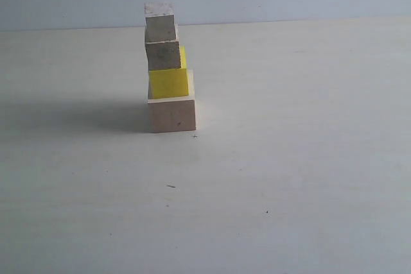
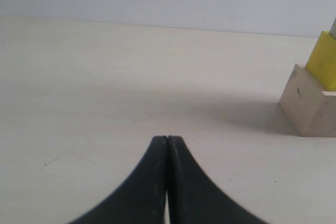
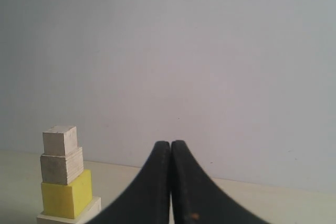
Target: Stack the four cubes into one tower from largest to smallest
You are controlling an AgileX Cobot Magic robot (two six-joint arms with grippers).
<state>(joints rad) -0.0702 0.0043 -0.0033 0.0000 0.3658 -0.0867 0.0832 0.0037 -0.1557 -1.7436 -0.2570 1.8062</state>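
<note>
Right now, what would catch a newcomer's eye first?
A tower of four cubes stands on the table, left of centre in the exterior view. Its yellow cube, second from the bottom, stands out among bare wood. The left gripper and right gripper are shut, clear of it.

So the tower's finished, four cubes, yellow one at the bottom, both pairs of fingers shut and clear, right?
No: the exterior view shows the yellow cube second from the bottom, resting on the large pale cube. The rest stands: a four-cube tower, left fingers and right fingers shut and clear.
</note>
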